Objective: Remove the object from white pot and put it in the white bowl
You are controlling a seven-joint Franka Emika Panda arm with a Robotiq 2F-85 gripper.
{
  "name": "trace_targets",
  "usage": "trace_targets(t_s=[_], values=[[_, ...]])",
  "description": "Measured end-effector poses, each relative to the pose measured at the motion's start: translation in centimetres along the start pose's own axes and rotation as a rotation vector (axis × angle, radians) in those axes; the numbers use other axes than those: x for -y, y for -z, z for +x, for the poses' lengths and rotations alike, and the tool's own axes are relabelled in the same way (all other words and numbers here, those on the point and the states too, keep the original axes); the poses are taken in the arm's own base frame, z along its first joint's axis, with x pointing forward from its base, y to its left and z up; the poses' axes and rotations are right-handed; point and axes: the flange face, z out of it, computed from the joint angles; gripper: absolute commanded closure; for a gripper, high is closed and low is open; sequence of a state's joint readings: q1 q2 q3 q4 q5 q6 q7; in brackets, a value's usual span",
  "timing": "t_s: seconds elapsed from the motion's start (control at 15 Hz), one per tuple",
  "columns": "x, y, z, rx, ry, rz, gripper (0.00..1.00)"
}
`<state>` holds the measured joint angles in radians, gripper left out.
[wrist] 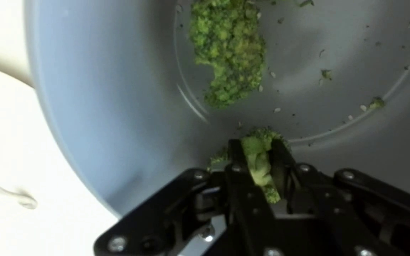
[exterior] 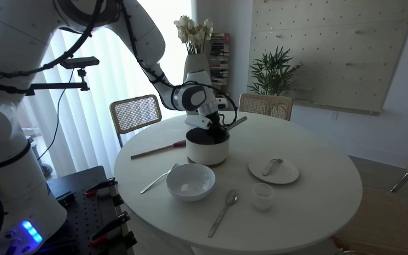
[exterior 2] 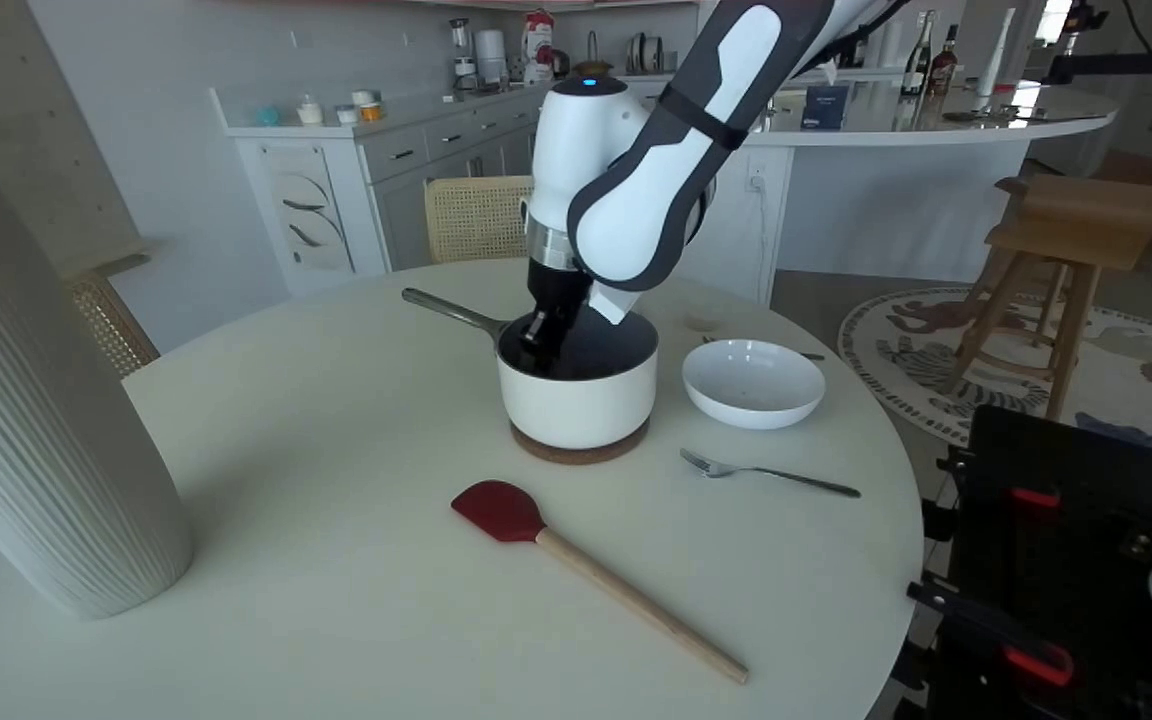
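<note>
The white pot (exterior: pixel 207 154) stands on a round brown mat, and it also shows in an exterior view (exterior 2: pixel 578 408). My gripper (wrist: pixel 256 144) reaches down into it; its fingertips are hidden by the rim in both exterior views. In the wrist view the black fingers are shut on a green broccoli piece (wrist: pixel 260 174) near the pot's inner wall. Another, larger broccoli piece (wrist: pixel 228 53) lies on the pot's floor, apart from the fingers, with small crumbs around. The white bowl (exterior: pixel 190 194) looks bare inside and stands beside the pot; it also shows in an exterior view (exterior 2: pixel 751 408).
The pot's handle (exterior 2: pixel 451 310) sticks out over the table. A red spatula (exterior 2: pixel 501 512), a fork (exterior 2: pixel 771 473), a spoon (exterior: pixel 222 213), a clear cup (exterior: pixel 262 198) and a white plate (exterior: pixel 283 173) lie or stand around. A tall ribbed vase (exterior 2: pixel 46 420) stands on the table.
</note>
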<state>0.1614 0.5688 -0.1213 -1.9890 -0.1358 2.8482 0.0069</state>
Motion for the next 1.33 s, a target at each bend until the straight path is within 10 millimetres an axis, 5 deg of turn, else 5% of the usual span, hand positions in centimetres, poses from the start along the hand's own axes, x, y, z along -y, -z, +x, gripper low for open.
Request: trace_targets(t_s=[0.47, 1.33], values=[[-1.3, 3.9, 1.1, 0.050, -0.037, 0.021, 0.94], [0.5, 10.6, 1.3, 0.218, -0.059, 0.172, 0.94]])
